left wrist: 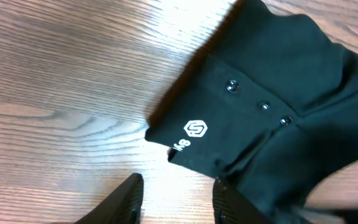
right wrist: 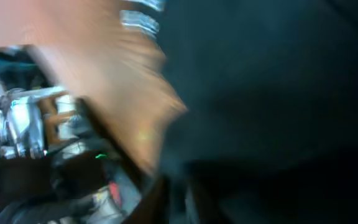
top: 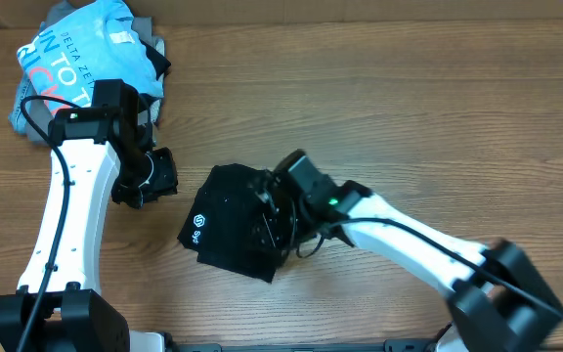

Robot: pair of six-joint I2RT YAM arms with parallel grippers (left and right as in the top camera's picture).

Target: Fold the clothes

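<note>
Where the right gripper (top: 270,202) hangs, the black T-shirt (top: 225,223) lies beneath.

My left arm (top: 62,210) and right arm (top: 409,235): white links, black joints, black cables (top: 35,112), green LED (top: 332,203). Left pincer (left wrist: 178,202) black.

A wood-grain table (top: 409,98) fills the view — soft glare brightens its surface.

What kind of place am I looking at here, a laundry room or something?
Most likely a robotics lab or test bench, not a laundry. A white left arm and right arm work at a wood-grain table over one black shirt, with a light blue shirt heaped at its corner.
</note>
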